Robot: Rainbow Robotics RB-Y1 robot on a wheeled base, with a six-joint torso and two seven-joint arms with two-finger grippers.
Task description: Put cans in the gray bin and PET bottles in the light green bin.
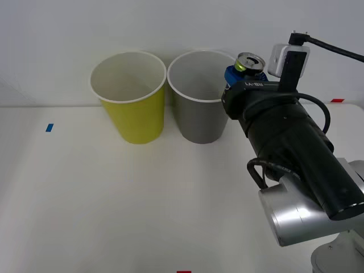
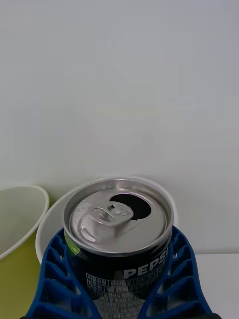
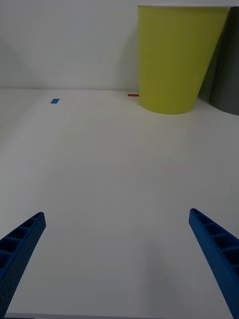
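A dark drink can (image 1: pixel 250 61) with a shiny opened metal top (image 2: pixel 118 215) is held upright, raised off the table, with my right gripper (image 1: pixel 243 71) shut on it; blue ribbed fingers (image 2: pixel 175 279) clasp both its sides. The can hovers at the right rim of the gray bin (image 1: pixel 197 102), whose white rim (image 2: pixel 50 219) shows just behind it. The light green bin (image 1: pixel 132 96) stands to the gray bin's left, touching it, and appears again as a yellow-green cup (image 3: pixel 177 57). My left gripper (image 3: pixel 117 259) is open, low over bare table, well short of the bins.
The white table (image 1: pixel 114 199) carries a blue tape mark (image 1: pixel 49 127) at the left, a red mark (image 1: pixel 337 100) at the far right and another red mark (image 1: pixel 183 272) at the front edge. A white wall rises right behind the bins.
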